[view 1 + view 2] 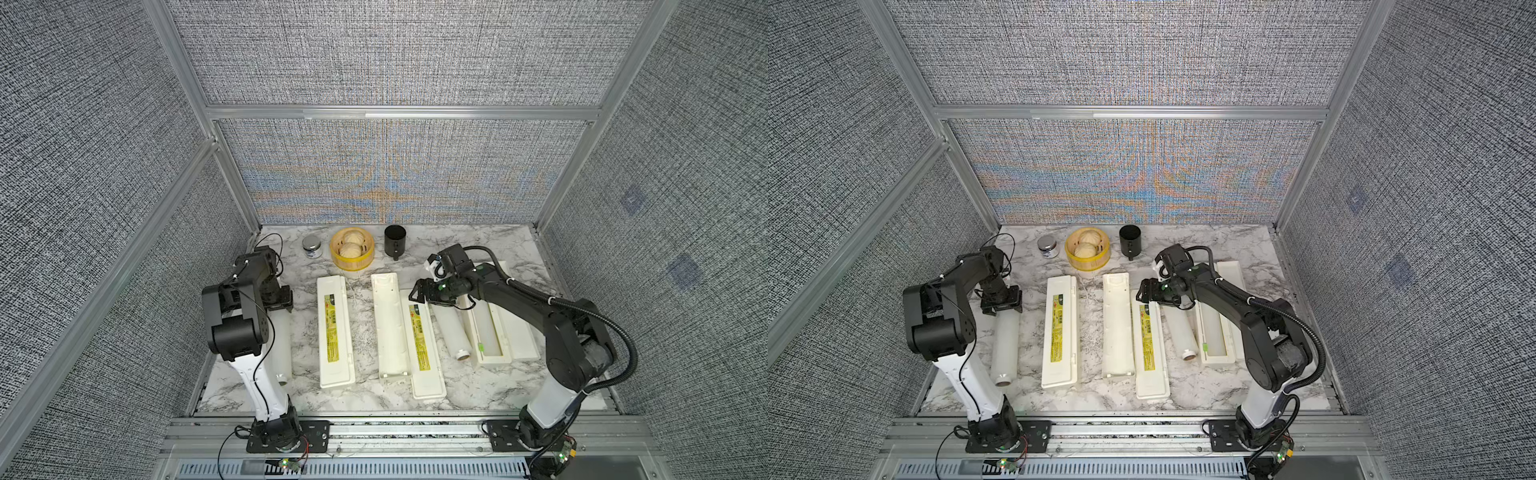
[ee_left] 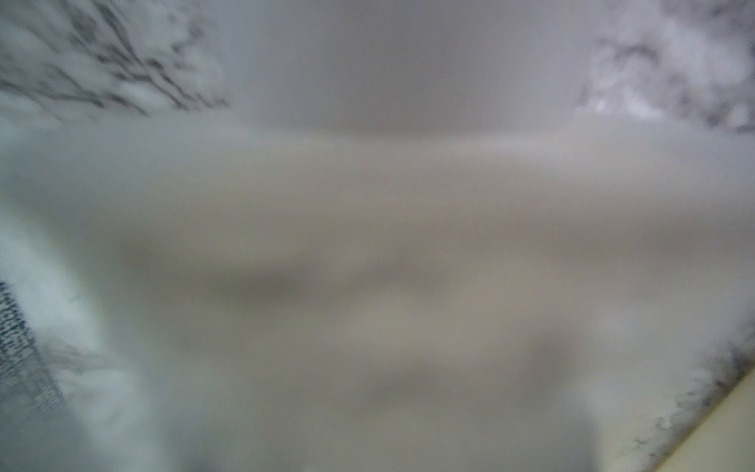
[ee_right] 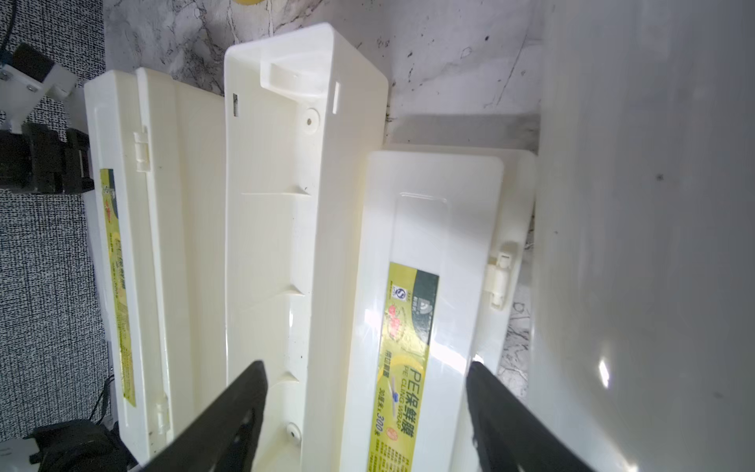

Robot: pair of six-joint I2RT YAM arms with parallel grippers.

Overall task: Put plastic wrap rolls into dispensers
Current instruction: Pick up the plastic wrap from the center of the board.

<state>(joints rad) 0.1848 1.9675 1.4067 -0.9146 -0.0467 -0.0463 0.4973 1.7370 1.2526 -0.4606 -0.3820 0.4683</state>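
While the left gripper (image 1: 1003, 308) straddles the far end of the translucent-white plastic wrap roll (image 1: 1005, 349) at nine o'clock, grip unclear, an end-hold may let it sag and slip; right gripper (image 3: 365, 365) gapes empty

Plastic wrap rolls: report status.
Left gripper shut on far end of left roll. Right gripper open over middle dispenser's lid. One roll in right dispenser, one loose beside it. Nothing blocking.

A round yellow bamboo steamer (image 1: 351, 262) holding two pale buns (image 1: 350, 250) stands at the back of the marble desk (image 1: 365, 399), between a small silver-lidded jar (image 1: 311, 246) and an upright black cup (image 1: 395, 242). Grey woven panels (image 1: 399, 54) enclose the desk.
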